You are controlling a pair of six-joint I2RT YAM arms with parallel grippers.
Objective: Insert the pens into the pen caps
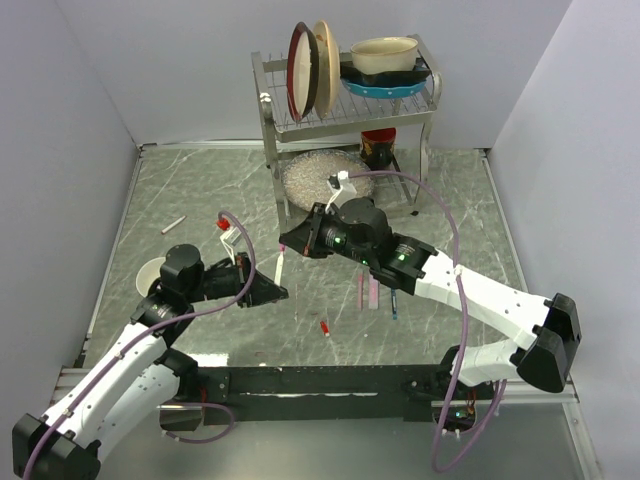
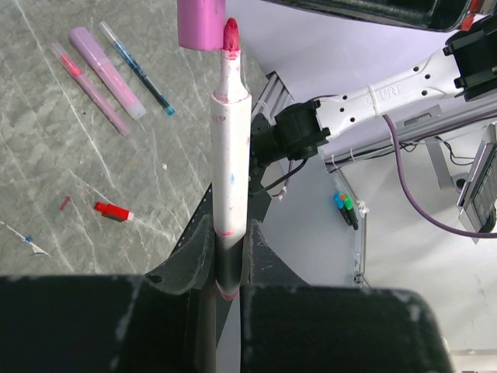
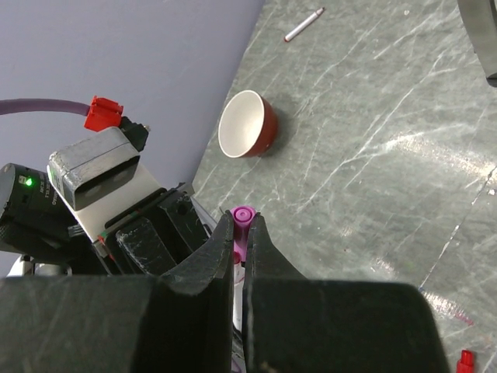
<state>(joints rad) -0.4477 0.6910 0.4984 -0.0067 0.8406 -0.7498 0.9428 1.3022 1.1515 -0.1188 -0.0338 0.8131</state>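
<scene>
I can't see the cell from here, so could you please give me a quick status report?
Left gripper shut on white pen, upright. Right gripper shut on magenta cap. Tip beside cap's rim, not yet in. Nothing between them.

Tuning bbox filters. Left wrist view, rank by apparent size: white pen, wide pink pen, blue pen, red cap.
1. white pen (nearest camera, inflated)
2. wide pink pen
3. blue pen (similar length, thinner)
4. red cap
</scene>
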